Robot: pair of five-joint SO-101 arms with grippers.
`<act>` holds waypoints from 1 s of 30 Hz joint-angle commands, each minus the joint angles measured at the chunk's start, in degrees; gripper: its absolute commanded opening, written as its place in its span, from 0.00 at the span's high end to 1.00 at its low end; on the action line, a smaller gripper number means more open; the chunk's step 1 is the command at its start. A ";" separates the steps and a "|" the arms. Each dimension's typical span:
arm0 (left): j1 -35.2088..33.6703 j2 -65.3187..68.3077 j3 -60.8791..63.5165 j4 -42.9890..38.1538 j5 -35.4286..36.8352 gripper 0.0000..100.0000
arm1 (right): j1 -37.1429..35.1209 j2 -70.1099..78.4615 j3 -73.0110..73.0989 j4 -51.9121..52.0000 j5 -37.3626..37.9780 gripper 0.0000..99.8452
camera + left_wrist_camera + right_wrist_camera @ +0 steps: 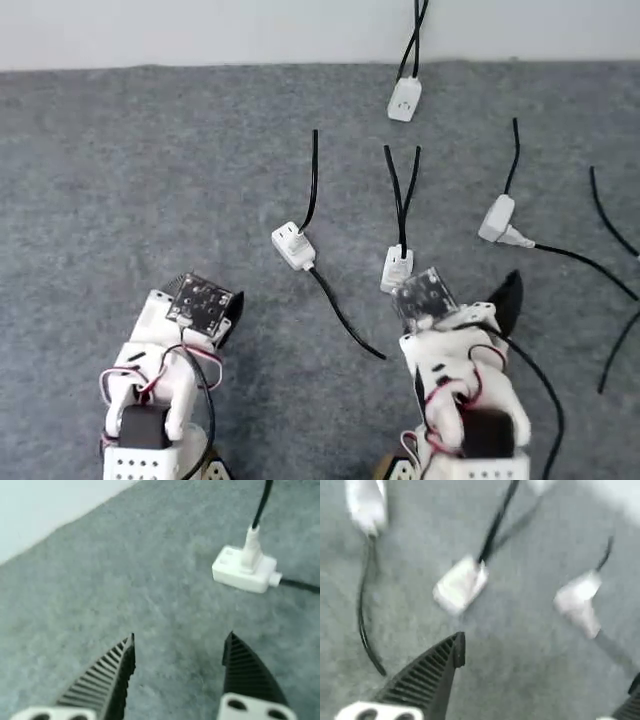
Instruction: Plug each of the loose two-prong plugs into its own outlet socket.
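The left gripper hangs part open over bare carpet and holds nothing. The left socket is a white block with a plug standing in its top face and a black cord leaving one end. In the high view it lies near the table's centre, between 1 and 2 o'clock from the left arm. The right gripper is spread wide and empty. The middle socket lies just ahead of it, at 3 o'clock from the left socket, with two cords running off toward 12. The right socket sits at 2 o'clock from the middle one. I cannot tell whether its plug is seated. The far socket lies at 12 o'clock.
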 commanded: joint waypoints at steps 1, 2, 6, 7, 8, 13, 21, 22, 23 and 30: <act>0.26 -1.49 -0.31 6.95 -0.53 0.73 | 3.21 0.48 10.99 -9.36 -0.53 0.51; 0.26 -1.32 -0.31 9.58 -0.53 0.73 | 3.21 0.04 13.89 -11.03 -0.35 0.51; 0.00 -1.32 -0.31 22.07 -0.62 0.73 | 3.12 -0.31 13.80 -9.19 -0.26 0.51; -0.09 -1.58 -0.31 22.68 -0.62 0.73 | 3.12 -0.13 13.89 -7.87 -0.26 0.51; -0.18 -1.32 -0.31 22.15 -0.53 0.73 | 3.47 -0.04 13.89 -6.20 -0.26 0.51; -0.09 -1.32 -0.31 22.33 -0.53 0.73 | 3.56 -0.22 13.89 7.25 -0.26 0.51; -0.09 -1.32 -0.31 22.33 -0.53 0.73 | 14.81 -0.66 13.89 7.60 -0.18 0.51; -0.09 -1.32 -0.31 22.33 -0.53 0.73 | 17.27 -0.66 13.89 7.69 -0.18 0.51; -0.09 -1.32 -0.31 22.33 -0.53 0.73 | 19.47 -0.66 13.89 7.69 -0.18 0.51; -0.09 -1.32 -0.31 22.33 -0.53 0.73 | 27.56 -0.75 13.89 7.69 -0.26 0.51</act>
